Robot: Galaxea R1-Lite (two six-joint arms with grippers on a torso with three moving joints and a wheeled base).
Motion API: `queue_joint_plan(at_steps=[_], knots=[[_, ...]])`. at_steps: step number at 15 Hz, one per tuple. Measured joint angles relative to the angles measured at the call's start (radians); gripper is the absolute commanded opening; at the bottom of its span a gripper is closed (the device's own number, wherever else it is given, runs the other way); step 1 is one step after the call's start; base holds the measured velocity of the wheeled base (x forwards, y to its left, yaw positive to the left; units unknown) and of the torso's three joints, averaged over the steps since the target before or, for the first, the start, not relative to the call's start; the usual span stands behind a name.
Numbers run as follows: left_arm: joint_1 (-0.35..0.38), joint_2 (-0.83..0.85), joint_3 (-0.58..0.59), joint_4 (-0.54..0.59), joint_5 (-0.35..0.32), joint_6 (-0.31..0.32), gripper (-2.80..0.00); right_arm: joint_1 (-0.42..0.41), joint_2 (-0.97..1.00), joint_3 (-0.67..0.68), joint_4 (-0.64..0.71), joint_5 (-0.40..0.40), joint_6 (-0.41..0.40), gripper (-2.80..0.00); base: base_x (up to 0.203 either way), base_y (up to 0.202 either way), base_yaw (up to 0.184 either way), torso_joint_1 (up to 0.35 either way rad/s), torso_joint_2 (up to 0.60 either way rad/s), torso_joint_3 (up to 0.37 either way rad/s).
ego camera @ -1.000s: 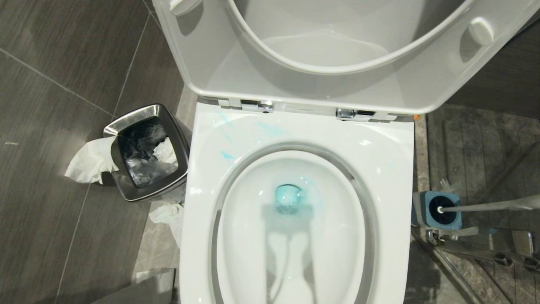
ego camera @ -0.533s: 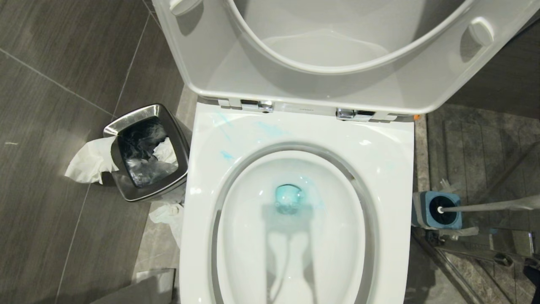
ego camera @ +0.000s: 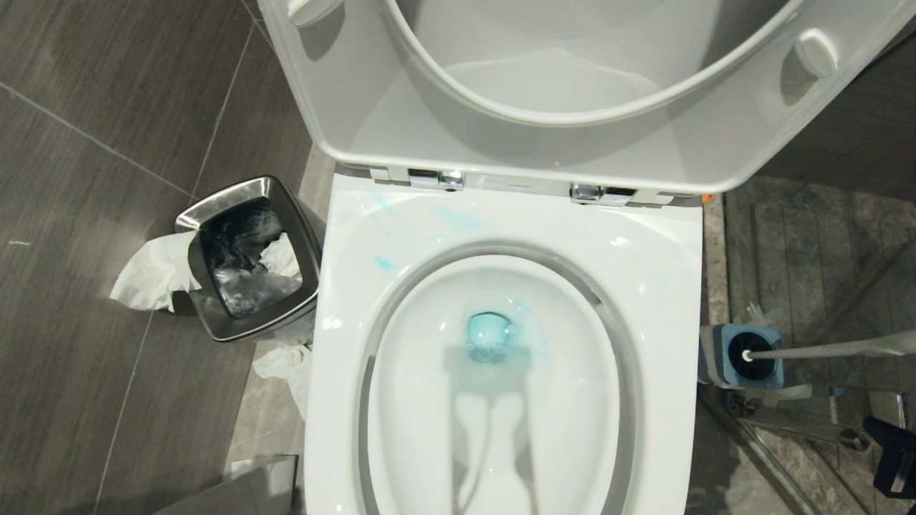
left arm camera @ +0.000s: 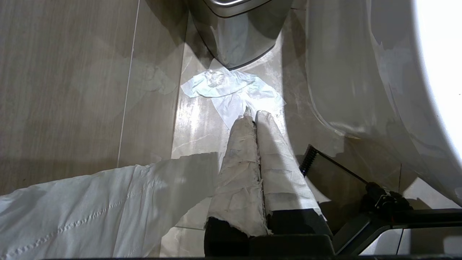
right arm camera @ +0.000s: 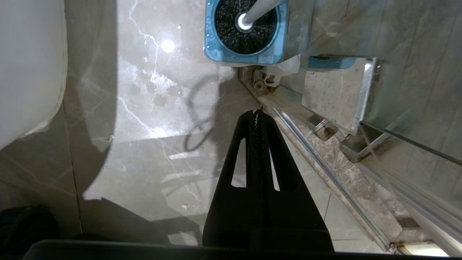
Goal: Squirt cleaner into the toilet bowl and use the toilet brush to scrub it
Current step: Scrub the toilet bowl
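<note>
Toilet bowl (ego camera: 501, 400) at centre, waste bin (ego camera: 247, 257) at nine o'clock, toilet brush (ego camera: 823, 350) at three — in its holder (ego camera: 741, 355).

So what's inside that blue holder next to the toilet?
The toilet brush stands in the blue holder: black bristles fill it, white handle rising out. The holder's bottom is covered.

The right gripper (right arm camera: 257, 112), a pair of long black slotted fingers, has its jaws pressed together, tips meeting, and points down toward the floor; it shows at the lower right edge of the head view (ego camera: 894, 458). The left gripper (left arm camera: 252, 115), its two fingers wrapped in whitish cloth-like covering, is likewise closed and empty, hanging low and pointing only slightly downward.
</note>
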Motion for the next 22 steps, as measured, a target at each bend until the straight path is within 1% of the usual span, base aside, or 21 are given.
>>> queue_joint_plan(at_steps=[4,5,7,12,17,19,22], knots=[[0.000,0.000,0.000,0.000,0.000,-0.001,-2.80,0.001,0.017,0.000,-0.004,-0.005,-0.004,-2.80,0.000,0.000,0.000,0.000,0.00,0.000],[0.000,0.000,0.000,0.000,-0.001,0.000,-2.80,0.001,0.020,0.000,-0.005,-0.006,-0.006,0.00,0.000,0.000,0.000,0.000,0.00,0.000],[0.000,0.000,0.000,0.000,-0.001,0.000,-2.80,0.001,0.026,0.000,-0.009,-0.006,-0.019,0.00,0.000,0.000,0.000,0.000,0.00,0.000],[0.000,0.000,0.000,0.000,0.000,0.000,-2.80,0.001,0.057,-0.004,-0.063,-0.002,-0.021,0.00,0.000,0.000,0.000,0.000,0.00,0.000],[0.000,0.000,0.000,0.000,0.000,0.000,-2.80,0.000,0.120,-0.084,-0.075,-0.001,-0.015,0.00,0.000,0.000,0.000,0.000,0.00,0.000],[0.000,0.000,0.000,0.000,0.000,-0.001,-2.80,0.000,0.155,-0.097,-0.119,0.002,-0.011,0.00,0.000,0.000,0.000,0.000,0.00,0.000],[0.000,0.000,0.000,0.000,0.000,0.000,-2.80,0.000,0.212,-0.104,-0.178,0.034,-0.012,0.00,0.000,0.000,0.000,0.000,0.00,0.000]])
